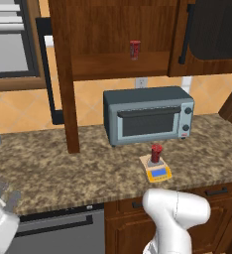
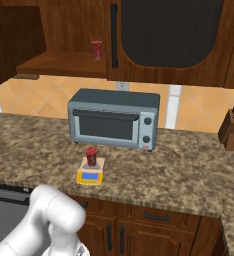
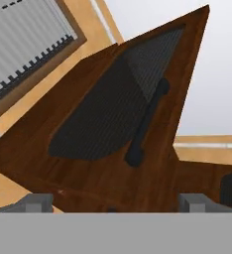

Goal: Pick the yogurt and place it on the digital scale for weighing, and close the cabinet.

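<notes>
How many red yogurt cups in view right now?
2. One yogurt stands on the digital scale in front of the toaster oven; another red cup sits on the open cabinet shelf above. More could be hidden behind the doors.

arm: white elbow link [image 1: 176,211] sits low at the bottom of left base view, bulky rounded joint, link running down out of frame. same elbow [image 2: 56,215] in right base view at lower left, forearm going off the bottom-left corner. gripper [image 1: 5,196] at far lower left of left base view, white hand body below it, grey fingers pointing up and slightly tilted. in hand view gripper [image 3: 115,201] has both tips at the bottom edge, left fingertip [image 3: 37,202] and right one well apart, jaws spread wide, nothing between them
</notes>
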